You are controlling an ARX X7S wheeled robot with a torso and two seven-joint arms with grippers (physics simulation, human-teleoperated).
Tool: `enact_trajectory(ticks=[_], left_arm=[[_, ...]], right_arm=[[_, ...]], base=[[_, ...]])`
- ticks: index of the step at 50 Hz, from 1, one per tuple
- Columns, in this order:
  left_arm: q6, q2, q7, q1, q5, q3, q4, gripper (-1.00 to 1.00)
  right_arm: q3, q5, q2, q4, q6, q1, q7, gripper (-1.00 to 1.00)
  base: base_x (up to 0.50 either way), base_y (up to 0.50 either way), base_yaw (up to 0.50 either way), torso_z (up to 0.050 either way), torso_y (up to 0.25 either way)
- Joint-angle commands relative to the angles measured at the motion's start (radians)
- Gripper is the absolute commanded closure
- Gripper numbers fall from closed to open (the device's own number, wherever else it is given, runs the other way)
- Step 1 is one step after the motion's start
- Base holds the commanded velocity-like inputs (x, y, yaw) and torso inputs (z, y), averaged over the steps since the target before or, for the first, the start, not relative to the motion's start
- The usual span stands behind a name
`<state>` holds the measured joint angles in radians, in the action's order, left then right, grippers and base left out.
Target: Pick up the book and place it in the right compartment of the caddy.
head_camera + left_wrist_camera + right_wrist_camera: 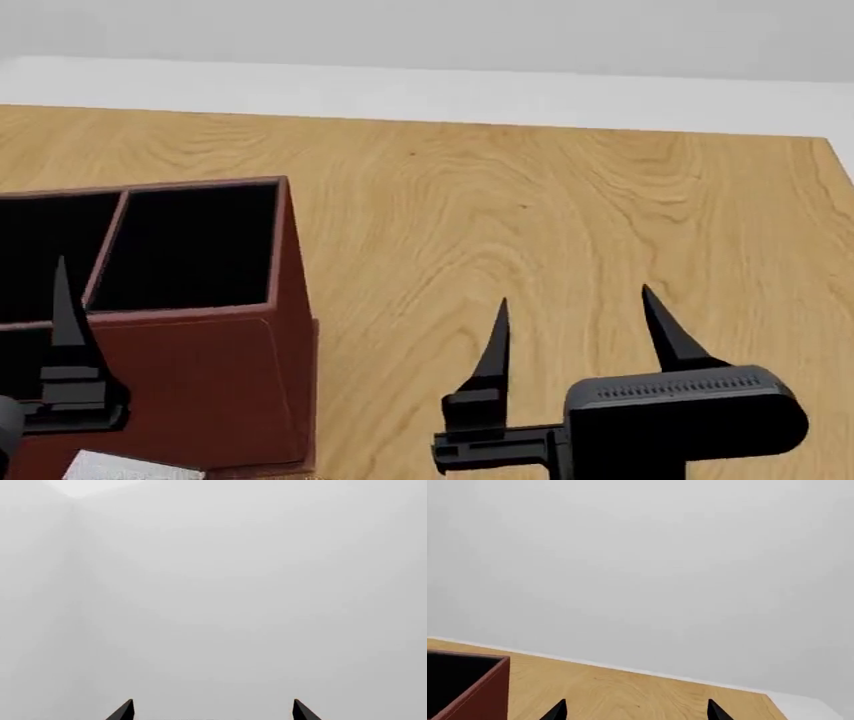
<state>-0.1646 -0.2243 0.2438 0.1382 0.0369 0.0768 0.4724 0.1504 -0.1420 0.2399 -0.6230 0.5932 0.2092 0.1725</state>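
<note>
The reddish-brown caddy (214, 390) stands at the left of the wooden table, and its corner also shows in the right wrist view (484, 692). Its right compartment (194, 245) is tall, black inside and holds nothing visible. I cannot make out the book for certain. My right gripper (577, 320) hovers open over bare wood to the right of the caddy, nothing between its fingers. My left gripper (213, 707) is open too and faces a blank pale wall. One of its fingers (64, 310) rises in front of the caddy's left part.
The table's far edge (427, 120) meets a white floor strip and a grey wall. Its right edge (838, 170) lies at the far right. A small pale speckled patch (127, 467) shows at the bottom edge before the caddy; I cannot tell what it is.
</note>
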Motion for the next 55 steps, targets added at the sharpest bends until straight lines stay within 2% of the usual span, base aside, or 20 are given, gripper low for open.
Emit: enact_trajectory(ticks=[1,32,48,55], left_arm=[[0.001,-0.007,0.007,-0.002,0.002,0.005,0.002,-1.00],[-0.004,-0.024,0.024,-0.002,0.025,0.004,0.015,-1.00],[-0.002,-0.031,0.032,0.004,0.035,0.004,0.010,-1.00],[0.004,-0.032,0.038,-0.008,0.046,-0.002,0.009,-1.00]], right_arm=[[0.011,0.010,0.005,-0.008,0.003,0.000,0.019,-1.00],[0.046,0.002,0.010,-0.012,0.000,0.011,0.028,-1.00],[0.038,-0.011,0.015,0.048,-0.061,-0.001,0.023,-1.00],[0.046,-0.003,0.019,-0.014,-0.014,-0.013,0.047,-1.00]], base=[[0.00,0.00,0.50,0.000,0.000],[0.00,0.00,0.50,0.000,0.000],[0.00,0.00,0.50,0.000,0.000],[0.00,0.00,0.50,0.000,0.000]])
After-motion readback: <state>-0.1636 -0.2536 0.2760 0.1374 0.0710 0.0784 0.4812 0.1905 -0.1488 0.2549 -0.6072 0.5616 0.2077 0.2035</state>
